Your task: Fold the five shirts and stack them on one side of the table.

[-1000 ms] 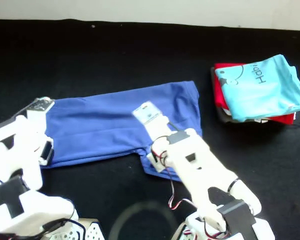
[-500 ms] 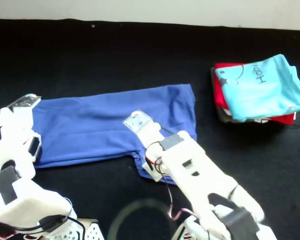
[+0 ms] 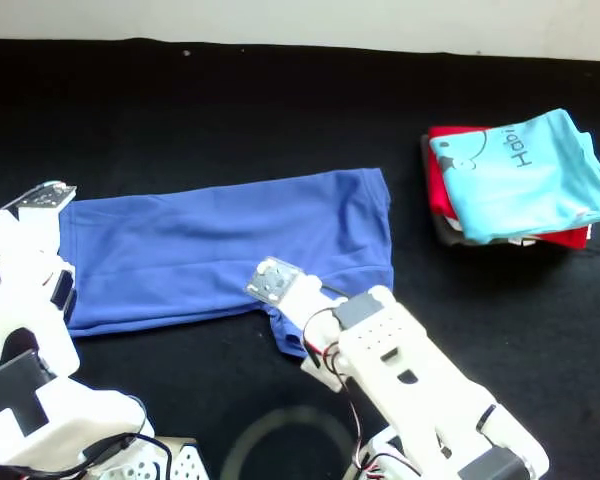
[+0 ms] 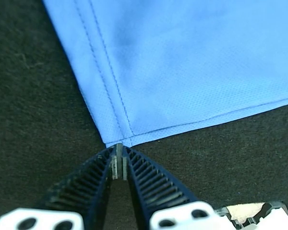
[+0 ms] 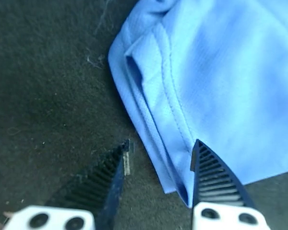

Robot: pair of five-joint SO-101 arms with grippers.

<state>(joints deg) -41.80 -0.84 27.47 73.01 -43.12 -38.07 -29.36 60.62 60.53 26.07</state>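
Fingers (image 4: 93,175) of the left gripper (image 4: 118,160) are pressed together at a hem corner of the blue shirt (image 3: 220,250), and the right gripper (image 5: 162,146) has its fingers wide, astride the shirt's bunched sleeve edge. The shirt lies spread on the bench (image 3: 230,110), well apart from the stack of folded shirts (image 3: 520,180). Folding this shirt seems to be the step in hand, and next both grippers likely need a firm pinch to carry its near edge across.
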